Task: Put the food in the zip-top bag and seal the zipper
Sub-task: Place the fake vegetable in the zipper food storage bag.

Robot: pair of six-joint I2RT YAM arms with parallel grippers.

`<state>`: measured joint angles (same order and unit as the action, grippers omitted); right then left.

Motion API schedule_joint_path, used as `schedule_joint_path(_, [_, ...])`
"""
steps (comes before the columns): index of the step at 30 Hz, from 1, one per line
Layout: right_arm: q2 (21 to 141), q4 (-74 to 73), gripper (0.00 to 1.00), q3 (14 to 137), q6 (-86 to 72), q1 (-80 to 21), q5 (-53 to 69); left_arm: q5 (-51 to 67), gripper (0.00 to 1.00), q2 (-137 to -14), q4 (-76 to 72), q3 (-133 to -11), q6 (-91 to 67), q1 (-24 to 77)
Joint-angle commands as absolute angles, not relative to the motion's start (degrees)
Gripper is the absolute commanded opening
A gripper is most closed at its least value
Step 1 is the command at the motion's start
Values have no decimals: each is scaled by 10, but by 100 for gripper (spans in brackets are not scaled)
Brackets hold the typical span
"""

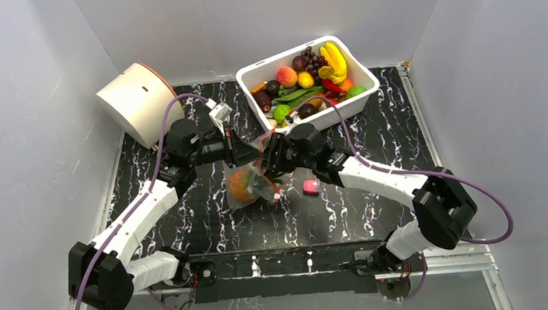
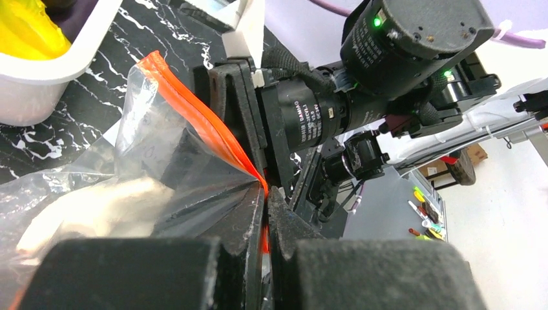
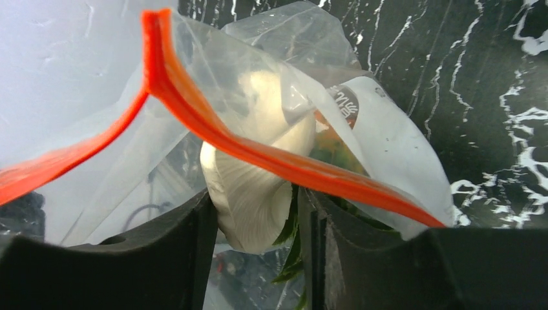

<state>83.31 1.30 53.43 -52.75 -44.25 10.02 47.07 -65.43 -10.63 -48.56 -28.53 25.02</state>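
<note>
Two sets of jaws meet at the zip-top bag (image 1: 253,188) over the desk (image 1: 189,221): the left gripper (image 2: 266,200) is clenched on the zipper (image 2: 210,126), the right gripper (image 3: 257,213) stands parted with that red strip across its tips, and an orange fruit (image 1: 240,187) sits inside. To seal cleanly, I judge the left should hold the strip taut while the right pinches beside it and slides along. With the pink block (image 1: 310,187) just right of the bag and the white bin (image 1: 252,76) behind, open room lies nearer the arms.

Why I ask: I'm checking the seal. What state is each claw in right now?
Left claw: closed, pinching the zipper of the zip-top bag.
Right claw: open around the bag, not clamping it.
</note>
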Motion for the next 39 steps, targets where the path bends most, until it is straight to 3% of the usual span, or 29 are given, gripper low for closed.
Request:
schedule_joint_path(1, [795, -15, 48, 570, -464, -445, 64, 458, 0, -620, -113, -471, -266, 253])
schedule_joint_path(8, [741, -32, 54, 568, -409, -445, 52, 413, 0, -603, -75, -456, -230, 253])
schedule_joint_path(16, [689, -42, 50, 570, -326, -445, 28, 378, 0, -598, -17, -471, -176, 252])
schedule_joint_path(23, [669, -44, 49, 591, -197, -445, -75, 328, 0, -588, 67, -491, -92, 252])
schedule_joint_path(29, [723, -70, 50, 677, -97, -436, -171, 334, 0, -579, 87, -498, -63, 252])
schedule_joint_path(39, [884, -86, 52, 808, -10, -388, -225, 354, 0, -541, 86, -472, -55, 253])
